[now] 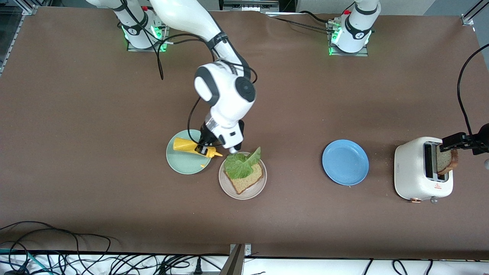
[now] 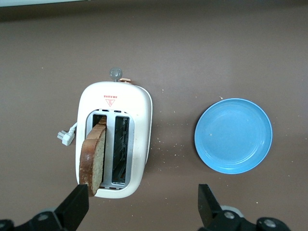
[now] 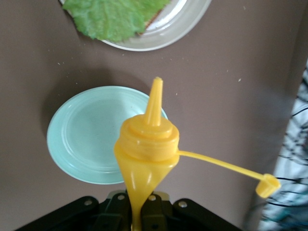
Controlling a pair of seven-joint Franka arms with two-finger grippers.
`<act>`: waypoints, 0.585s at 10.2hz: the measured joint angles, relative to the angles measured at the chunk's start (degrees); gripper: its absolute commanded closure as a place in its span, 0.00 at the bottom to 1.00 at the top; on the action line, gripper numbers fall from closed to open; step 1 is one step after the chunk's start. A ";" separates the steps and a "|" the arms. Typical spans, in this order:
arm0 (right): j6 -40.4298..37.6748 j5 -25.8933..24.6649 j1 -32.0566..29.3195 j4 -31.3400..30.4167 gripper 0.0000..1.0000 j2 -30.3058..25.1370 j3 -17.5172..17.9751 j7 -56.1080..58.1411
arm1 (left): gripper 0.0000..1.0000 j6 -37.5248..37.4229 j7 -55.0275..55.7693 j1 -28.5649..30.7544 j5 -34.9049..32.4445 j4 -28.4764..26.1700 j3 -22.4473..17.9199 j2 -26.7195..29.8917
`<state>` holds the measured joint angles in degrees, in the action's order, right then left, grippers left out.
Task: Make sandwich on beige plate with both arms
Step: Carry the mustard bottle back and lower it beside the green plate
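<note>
Starting at the right arm's end of the table, the right gripper (image 1: 204, 147) is clamped on the body of a yellow mustard bottle (image 1: 191, 147). It holds the bottle over the edge of the mint-green plate (image 1: 170, 160), which has nothing else on it. The nozzle points toward the beige plate (image 1: 244, 195), and in the right wrist view the cap hangs loose on its tether. The beige plate sits just beside the mint one and a little nearer the front camera. It carries the half-built sandwich: one bread slice (image 1: 248, 181) with a ruffled lettuce leaf (image 1: 238, 166) on top, and no second slice yet. Toward the left arm's end, well apart, the blue plate (image 1: 345, 162) holds nothing. Past it stands the white toaster (image 1: 410, 172) with a second bread slice (image 2: 94, 159) standing up out of one slot; the other slot is bare. The left gripper (image 2: 142, 195) hovers over the toaster with its fingers spread wide, one finger (image 2: 77, 204) close by the slice's edge. We judge the step in hand to be fetching the top slice. Next, the left claw needs to centre on that slice and close across its thin faces. It should then lift straight up so the crust clears the slot. Meanwhile the right arm has to get the bottle clear of the beige plate.
</note>
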<state>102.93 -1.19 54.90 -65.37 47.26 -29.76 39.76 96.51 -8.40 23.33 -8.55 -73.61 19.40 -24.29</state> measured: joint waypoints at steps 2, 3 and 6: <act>-2.19 18.57 -8.69 0.01 1.00 -2.37 -0.30 3.87 | 0.00 0.06 -0.90 0.16 0.00 0.01 -0.31 -0.05; -3.88 27.84 -13.49 -0.01 1.00 -2.74 -0.25 6.64 | 0.00 0.08 -2.79 0.44 -0.01 0.01 -0.64 -0.29; -10.58 43.16 -24.23 -0.52 1.00 -2.65 0.69 18.62 | 0.00 2.14 -10.82 3.18 -0.01 0.03 -1.52 -2.02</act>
<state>92.35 41.97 30.67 -65.89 44.61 -29.07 58.37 98.65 -19.22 26.52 -8.56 -73.58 17.88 -26.31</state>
